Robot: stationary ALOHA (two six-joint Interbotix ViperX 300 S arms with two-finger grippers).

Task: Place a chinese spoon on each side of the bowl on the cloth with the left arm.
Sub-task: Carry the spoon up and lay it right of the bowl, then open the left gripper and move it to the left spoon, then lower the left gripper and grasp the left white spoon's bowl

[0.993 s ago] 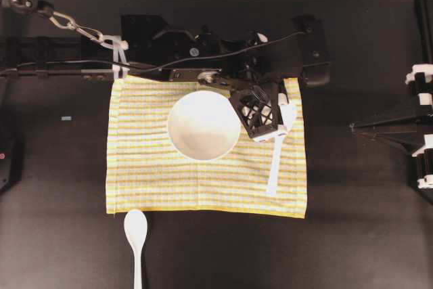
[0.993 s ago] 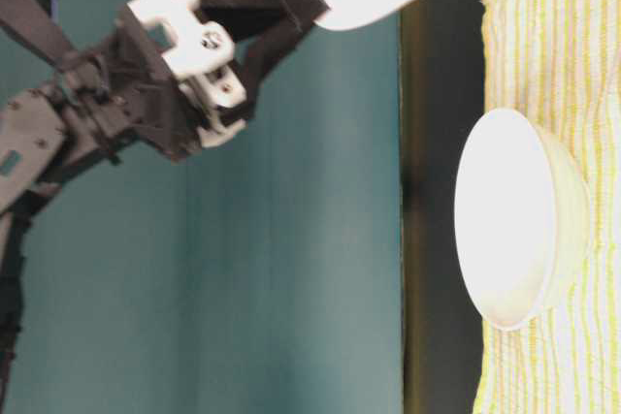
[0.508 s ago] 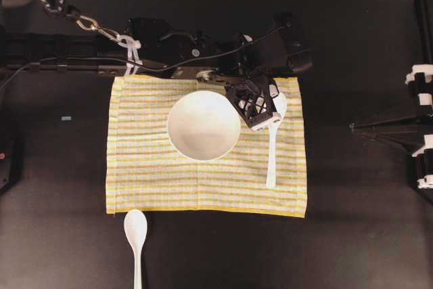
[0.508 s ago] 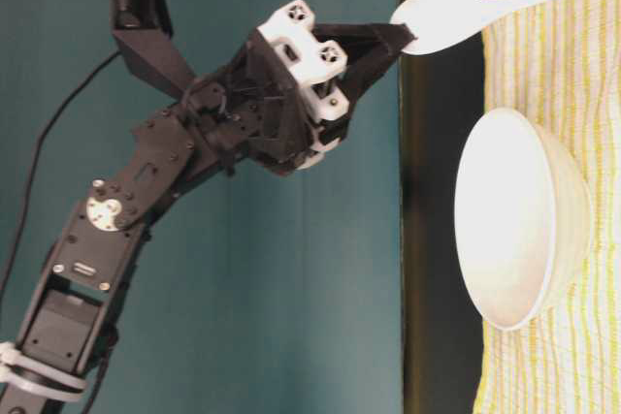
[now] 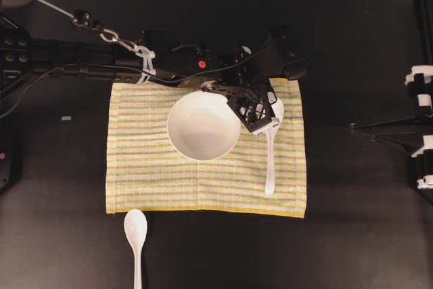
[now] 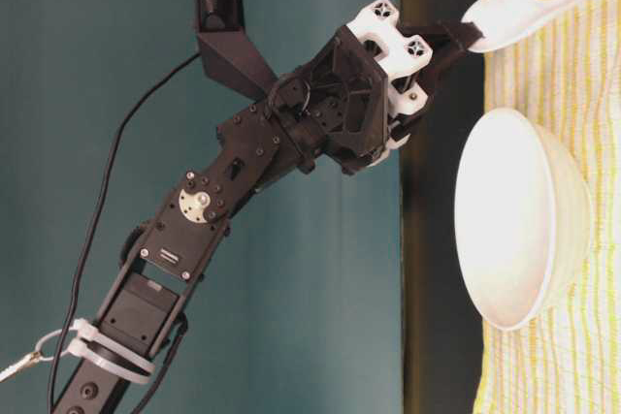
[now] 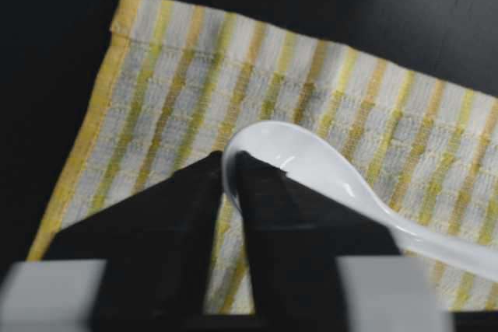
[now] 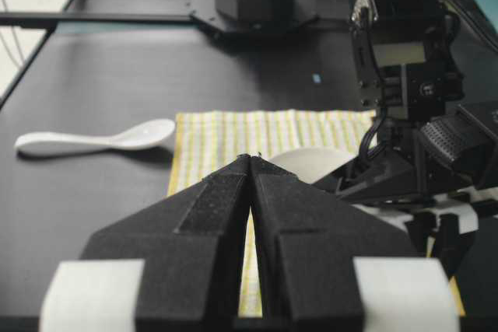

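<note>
Black counter [image 5: 352, 235], striped yellow cloth [image 5: 155, 174] w/ round white bowl [image 5: 203, 125]: left claw [image 5: 269, 117] narrowly parted, white spoon [image 5: 271, 157] bowl-end between jaws, 1st placement; next, release, fetch 2nd spoon [image 5: 135, 235].

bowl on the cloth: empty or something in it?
Empty. The overhead view shows the bowl with a bare white inside; the spoon lies beside it on the cloth.

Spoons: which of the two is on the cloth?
The spoon right of the bowl: its handle lies on the cloth, its bowl end between the left gripper fingers. The other spoon lies on bare table below the cloth.
</note>
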